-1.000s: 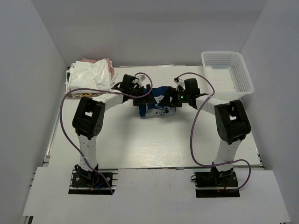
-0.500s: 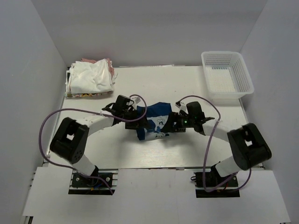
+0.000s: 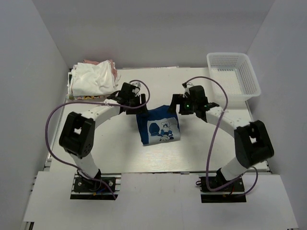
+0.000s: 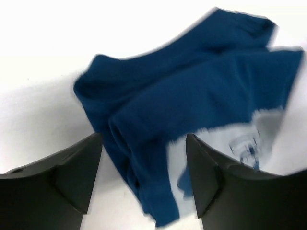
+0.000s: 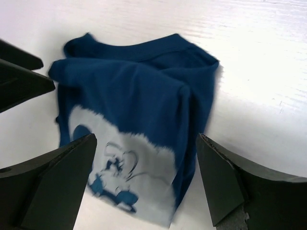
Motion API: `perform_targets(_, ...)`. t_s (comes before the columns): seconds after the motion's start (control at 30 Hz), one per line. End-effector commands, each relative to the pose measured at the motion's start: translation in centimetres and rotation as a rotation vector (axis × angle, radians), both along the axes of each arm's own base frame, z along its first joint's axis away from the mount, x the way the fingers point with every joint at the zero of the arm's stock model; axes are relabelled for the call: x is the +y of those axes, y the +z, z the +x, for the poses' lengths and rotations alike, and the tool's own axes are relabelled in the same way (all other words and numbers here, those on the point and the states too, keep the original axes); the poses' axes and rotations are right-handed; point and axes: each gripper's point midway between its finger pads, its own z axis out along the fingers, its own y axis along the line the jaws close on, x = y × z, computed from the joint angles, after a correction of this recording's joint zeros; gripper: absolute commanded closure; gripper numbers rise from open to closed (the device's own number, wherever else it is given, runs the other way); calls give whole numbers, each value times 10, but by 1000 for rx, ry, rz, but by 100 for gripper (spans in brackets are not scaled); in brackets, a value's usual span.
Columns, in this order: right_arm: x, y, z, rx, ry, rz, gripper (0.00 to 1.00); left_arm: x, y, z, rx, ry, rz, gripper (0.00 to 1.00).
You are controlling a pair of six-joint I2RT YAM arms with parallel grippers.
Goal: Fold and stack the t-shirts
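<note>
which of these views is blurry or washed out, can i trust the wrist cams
Left wrist: the navy t-shirt has smeared edges, likely motion blur, and the table is blown out to white. Right wrist: a little soft, yet the cartoon print reads fine. Top external: sharp, evenly lit, only faint shadows.

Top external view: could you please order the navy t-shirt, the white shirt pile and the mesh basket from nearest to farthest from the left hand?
1. Navy t-shirt, mid-table, right beside the left hand.
2. White shirt pile, far-left corner.
3. Mesh basket, far-right corner.
</note>
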Motion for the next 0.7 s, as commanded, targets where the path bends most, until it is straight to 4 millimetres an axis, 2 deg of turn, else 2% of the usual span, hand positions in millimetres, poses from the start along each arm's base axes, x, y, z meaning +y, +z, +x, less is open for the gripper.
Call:
perform_targets(0.0, 3, -5, 30, -25, -14, -51, 10, 9, -13, 8, 16, -6, 99, 29)
perform_targets(0.03, 3, -17, 31, 12, -10, -62, 13, 7, -13, 7, 17, -24, 92, 35)
perform_targets(0.1, 10, -17, 33, 21, 17, -60, 17, 6, -16, 7, 19, -39, 92, 46)
perform_targets(0.13, 12, -25, 35, 42, 33, -61, 24, 8, -24, 4, 38, -39, 101, 51)
perform_targets(0.17, 15, -25, 36, 47, 39, -59, 32, 7, -23, 6, 29, -39, 97, 57)
perform_targets(0.2, 15, -28, 36, 58, 39, -53, 45, 7, -23, 6, 29, -39, 97, 75)
perform_targets(0.23, 15, -32, 37, 65, 37, -59, 59, 6, -28, 7, 34, -39, 99, 84)
perform_targets(0.27, 15, -33, 38, 67, 28, -60, 83, 5, -29, 10, 40, -40, 102, 95)
perform_targets(0.3, 14, -30, 39, 59, 22, -60, 94, 3, -25, 13, 35, -30, 91, 100)
perform_targets(0.33, 13, -25, 42, 38, 17, -68, 100, 3, -27, 16, 35, -24, 99, 100)
perform_targets(0.37, 13, -18, 42, 22, 21, -64, 100, 3, -27, 16, 35, -24, 99, 100)
perform_targets(0.43, 14, -6, 41, -4, 37, -56, 100, 2, -14, 17, 11, -16, 82, 100)
perform_targets(0.53, 17, 8, 36, -34, 59, -38, 100, 2, 19, 15, -88, -5, 27, 100)
perform_targets(0.57, 17, 17, 32, -44, 71, -16, 100, 5, 20, 9, -97, -5, 23, 100)
perform_targets(0.6, 18, 20, 27, -41, 84, -7, 100, 6, 31, 7, -122, 5, 1, 100)
perform_targets(0.63, 17, 27, 27, -56, 78, 3, 100, 6, 57, 7, -192, 7, -33, 100)
perform_targets(0.67, 16, 30, 23, -66, 81, 7, 100, 7, 61, 4, -208, 8, -41, 100)
